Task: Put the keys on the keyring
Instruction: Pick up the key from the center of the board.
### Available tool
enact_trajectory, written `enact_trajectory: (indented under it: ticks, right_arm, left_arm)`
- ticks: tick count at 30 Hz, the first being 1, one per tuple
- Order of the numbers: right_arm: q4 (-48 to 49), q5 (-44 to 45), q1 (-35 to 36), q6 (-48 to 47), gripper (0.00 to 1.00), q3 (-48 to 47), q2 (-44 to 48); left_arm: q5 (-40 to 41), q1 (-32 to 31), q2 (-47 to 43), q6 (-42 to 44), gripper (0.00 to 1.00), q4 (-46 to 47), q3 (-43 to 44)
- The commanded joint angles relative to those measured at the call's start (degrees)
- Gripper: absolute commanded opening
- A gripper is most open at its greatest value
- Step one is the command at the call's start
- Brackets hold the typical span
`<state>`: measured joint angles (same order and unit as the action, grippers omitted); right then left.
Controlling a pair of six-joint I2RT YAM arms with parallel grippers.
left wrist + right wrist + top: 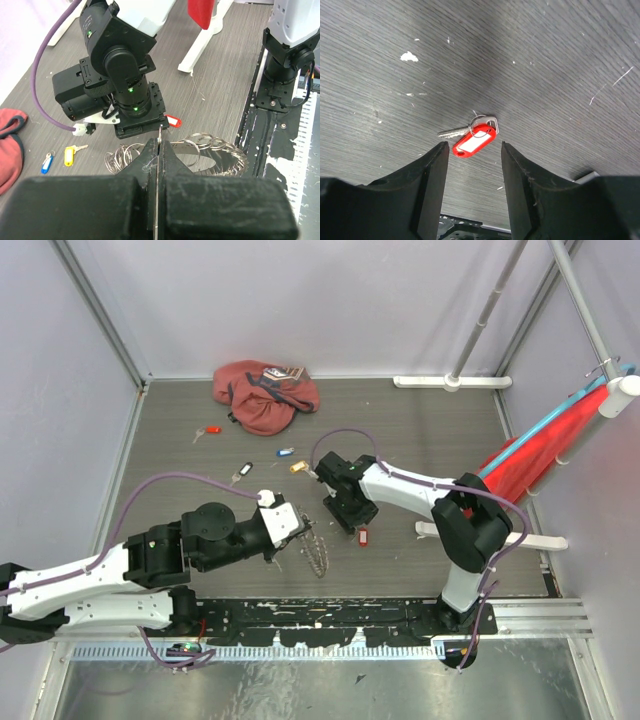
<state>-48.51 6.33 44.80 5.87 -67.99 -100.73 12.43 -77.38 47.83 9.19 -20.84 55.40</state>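
Silver metal is seen clamped edge-on between the fingers of the left gripper (159,150). Its jaws are pressed together on a thin piece of the keyring (215,150), whose bunch of plain rings is fanned out just beyond the fingertips. The ring appears to be held this way so that it is steadied and presented toward the other arm, ready for a key to be threaded on.

The right gripper (473,146) is held low over the table (420,430) with its jaws spread. A red-tagged key (472,137) lies flat and untouched in the gap between them. The opening seems to be lined up across the tag so that it can be pinched from both sides. This key was probably chosen because it is the one nearest the ring.

Four more are left toward the far side: a second red key (210,429), a black key (245,471), a blue key (286,451) and a yellow key (298,467), all near the cloth bag (265,395). No coloured key can be made out on the ring, so the task is judged to be at its first pick
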Motion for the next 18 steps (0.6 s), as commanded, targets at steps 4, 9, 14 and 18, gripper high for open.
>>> enact_trajectory:
  ticks: [4,9,14,18]
  right_arm:
    - [-0.73,-1.23,0.3,-1.88,0.5,-3.11,-1.84]
    - [-1.32,-1.14,0.65,-1.83,0.5,-2.95,-2.7]
    - [-1.4,-0.71,0.73,-1.92,0.45,-2.78,-3.07]
    - [-1.41,-0.71,0.74,-2.0,0.42,-2.75,-3.48]
  left_arm:
    - [-0.83,0.31,-0.93,-0.05,0.0,2.44,2.17]
    - [-0.72,0.39,-1.08,-0.05,0.0,2.61,1.87]
    - [-1.0,0.48,-0.82,0.03,0.0,2.85,1.97]
    - [-1.0,0.48,-0.91,0.12,0.0,2.77,2.0]
